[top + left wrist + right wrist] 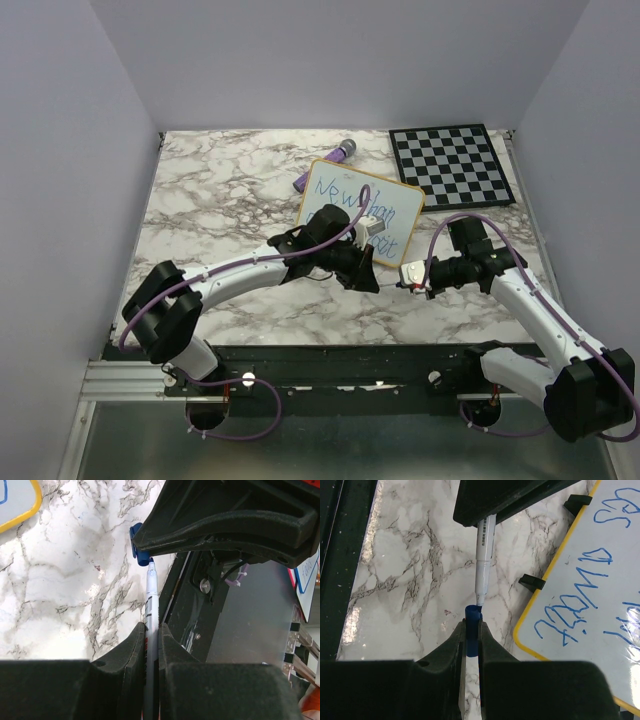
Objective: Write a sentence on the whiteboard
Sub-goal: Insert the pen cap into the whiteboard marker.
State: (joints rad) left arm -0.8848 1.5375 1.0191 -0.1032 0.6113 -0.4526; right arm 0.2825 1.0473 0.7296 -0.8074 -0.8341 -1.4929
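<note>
Closest in the left wrist view, the left end effector (151,642) is seen clamped narrowly on the barrel of a white marker (151,600), which is held pointing away from the camera. Small print is carried on the barrel, but it is too fine to be read. The marker's tip is met by the mouth of a blue cap (137,547); how far the tip sits inside cannot be told. The cap is pinched between the nearly closed fingers of the right end effector (471,630), and in the right wrist view the marker is seen coming in from the top of the picture.

From above, the two end effectors are shown facing each other over a marble-patterned counter (220,190), just at the near corner of the whiteboard (402,232). The whiteboard, edged in yellow and raised on small black feet (532,581), is laid at an angle near the middle of the counter, and its near left part is crossed by the left arm.

The sentence (575,600) is written in thin blue strokes. "New chan" can be read on the upper line from above. "await" can be read in the right wrist view, beside letters ending in "es".

A black-and-white checkered board (455,165) is placed at the far right, just beside the whiteboard's corner. A purple microphone (345,152) is laid just beyond the whiteboard's far edge.
</note>
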